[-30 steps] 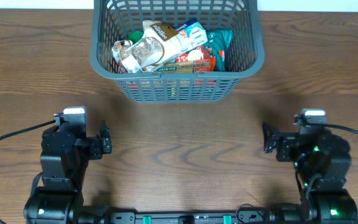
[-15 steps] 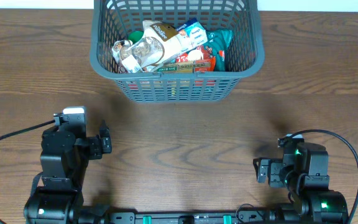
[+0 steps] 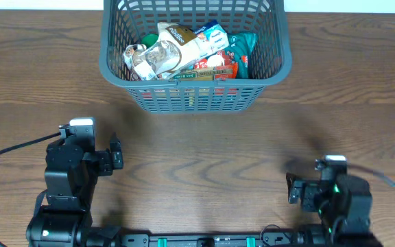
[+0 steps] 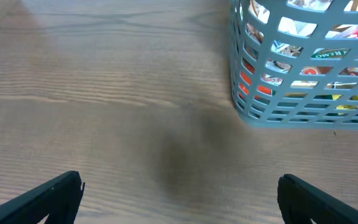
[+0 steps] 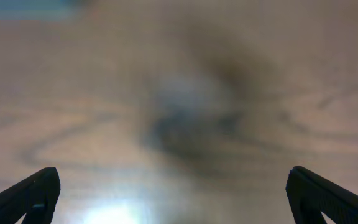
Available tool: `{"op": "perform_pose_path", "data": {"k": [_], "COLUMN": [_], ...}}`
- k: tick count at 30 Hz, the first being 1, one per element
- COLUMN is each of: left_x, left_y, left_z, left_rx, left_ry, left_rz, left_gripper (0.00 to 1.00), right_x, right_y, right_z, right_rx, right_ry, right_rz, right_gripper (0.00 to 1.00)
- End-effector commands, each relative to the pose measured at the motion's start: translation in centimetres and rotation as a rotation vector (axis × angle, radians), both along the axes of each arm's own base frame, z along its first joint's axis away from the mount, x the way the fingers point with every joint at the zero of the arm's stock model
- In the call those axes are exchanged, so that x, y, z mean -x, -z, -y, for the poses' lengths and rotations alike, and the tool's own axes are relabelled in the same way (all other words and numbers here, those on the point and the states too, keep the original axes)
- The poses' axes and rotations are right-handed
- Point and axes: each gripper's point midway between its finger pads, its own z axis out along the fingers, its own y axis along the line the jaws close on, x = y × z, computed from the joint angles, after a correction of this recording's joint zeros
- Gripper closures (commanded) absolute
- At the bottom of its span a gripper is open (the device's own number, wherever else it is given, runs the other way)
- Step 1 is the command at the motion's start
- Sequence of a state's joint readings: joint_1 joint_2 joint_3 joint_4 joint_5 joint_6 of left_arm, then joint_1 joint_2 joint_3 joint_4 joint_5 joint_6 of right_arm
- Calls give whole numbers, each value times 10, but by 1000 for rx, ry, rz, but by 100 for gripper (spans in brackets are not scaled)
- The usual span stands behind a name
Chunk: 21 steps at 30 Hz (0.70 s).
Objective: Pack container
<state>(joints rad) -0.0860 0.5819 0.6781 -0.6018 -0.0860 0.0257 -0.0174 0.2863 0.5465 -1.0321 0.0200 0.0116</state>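
Note:
The dark grey slotted container point(image 3: 115, 68) stands at the back middle of the table, filled with several snack packets point(image 3: 184, 51). Its corner also shows in the left wrist view point(image 4: 247, 106), with packets visible through the slots. My left gripper point(image 3: 116, 156) sits at the front left, open and empty, its fingertips wide apart over bare wood point(image 4: 179, 193). My right gripper point(image 3: 292, 189) sits at the front right, open and empty, pointing down at blurred bare wood point(image 5: 173, 193). Both are well in front of the container.
The wooden table point(image 3: 204, 151) lies between the arms and the container. Black cables run from near each gripper's wrist out to the left point(image 3: 5, 154) and right point(image 3: 389, 182) edges.
The right arm has drawn back toward the front edge and lowered. The left arm and the container have not moved.

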Motion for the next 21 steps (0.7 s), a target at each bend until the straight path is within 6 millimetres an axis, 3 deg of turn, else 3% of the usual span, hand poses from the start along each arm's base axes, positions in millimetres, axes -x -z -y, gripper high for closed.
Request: {"op": "perform_pose_path", "data": {"k": [1,6,10,15,21], "left_x": [0,0,0,0,0], "left_y": [0,0,0,0,0], "left_z": [-3,-3,-3,-3,-3], "left_rx": [-3,-3,-3,-3,-3], "left_ry": [-16,-16,-16,-16,-16], "left_rz": [1,1,1,1,1], "left_gripper": [2,1,2,1,1], "right_x": [-4,-18,-29,-37,-50], "right_y": [-25,-85,-117,-124,-99], "right_z": [-20,-22,-24,-24,-24], "right_rx": [-77,-51,39,59,71], "right_ry": [-85,-112,-168,-159,-141], "right_rz": [151,461,636,747,721], "right_gripper": [1,1,1,1,1]}}
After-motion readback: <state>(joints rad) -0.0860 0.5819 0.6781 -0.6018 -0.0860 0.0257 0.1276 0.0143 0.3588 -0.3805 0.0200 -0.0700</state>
